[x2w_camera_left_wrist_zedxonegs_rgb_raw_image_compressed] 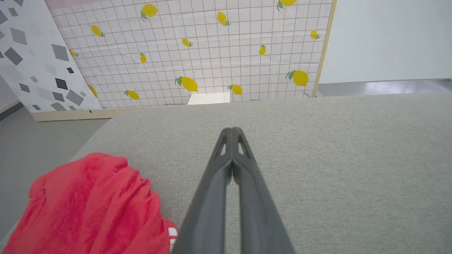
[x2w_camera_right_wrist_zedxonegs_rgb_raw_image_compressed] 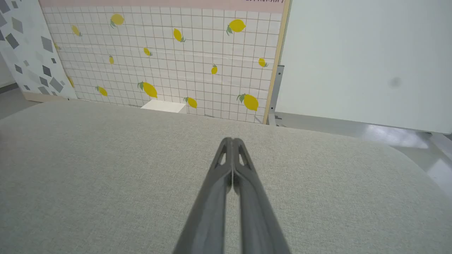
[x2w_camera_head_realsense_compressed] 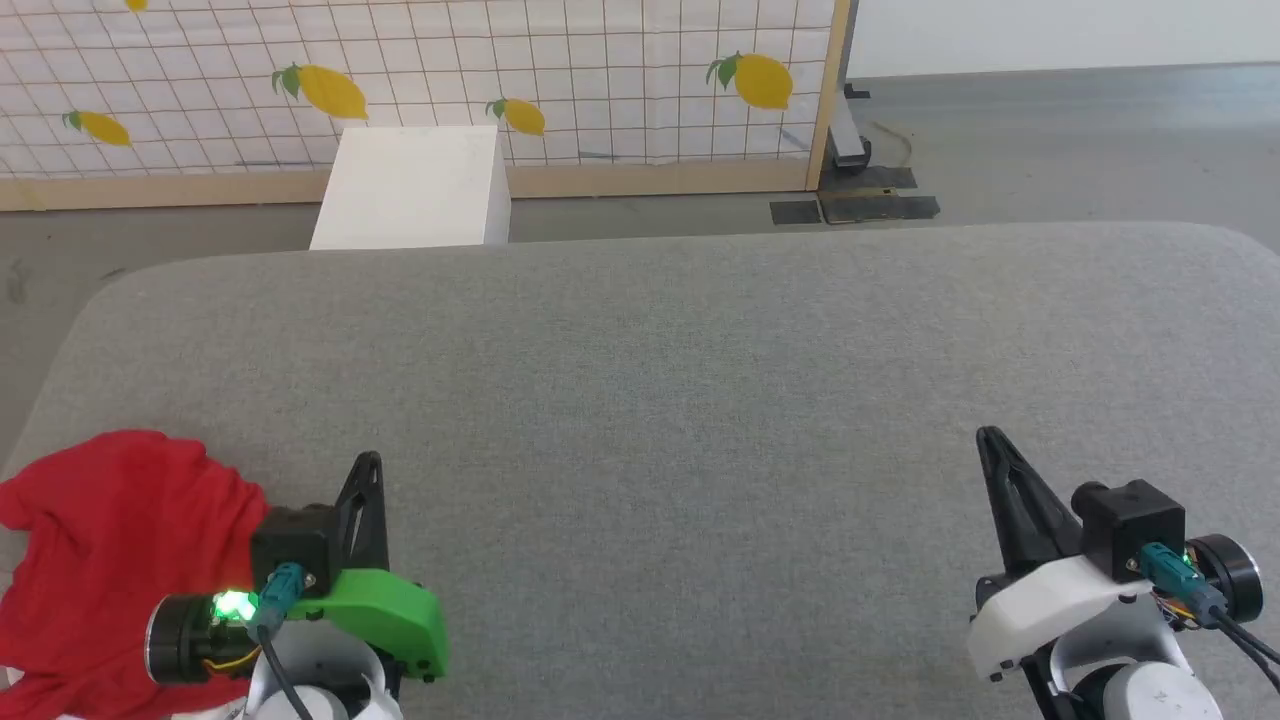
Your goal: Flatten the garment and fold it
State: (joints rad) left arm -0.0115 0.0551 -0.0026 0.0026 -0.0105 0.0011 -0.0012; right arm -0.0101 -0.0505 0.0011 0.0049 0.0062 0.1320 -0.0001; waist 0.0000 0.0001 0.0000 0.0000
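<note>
Basically at square one here. Nearest: red jersey T-shirt (x2w_camera_head_realsense_compressed: 110,560) bunched in a heap just left of the left jaws, with a bit of white trim (x2w_camera_left_wrist_zedxonegs_rgb_raw_image_compressed: 172,233) peeking out on the side toward them. Not flattened, not folded, so the whole job left to do by the looks of it. Left jaws pressed together, empty, pointing forward over the grey fabric counter (x2w_camera_head_realsense_compressed: 640,380). Same deal for the right jaws, well off to the shirt's right. Beyond the tips, more counter, then a white box (x2w_camera_head_realsense_compressed: 410,190) and a lemon-print panel (x2w_camera_head_realsense_compressed: 560,60).
</note>
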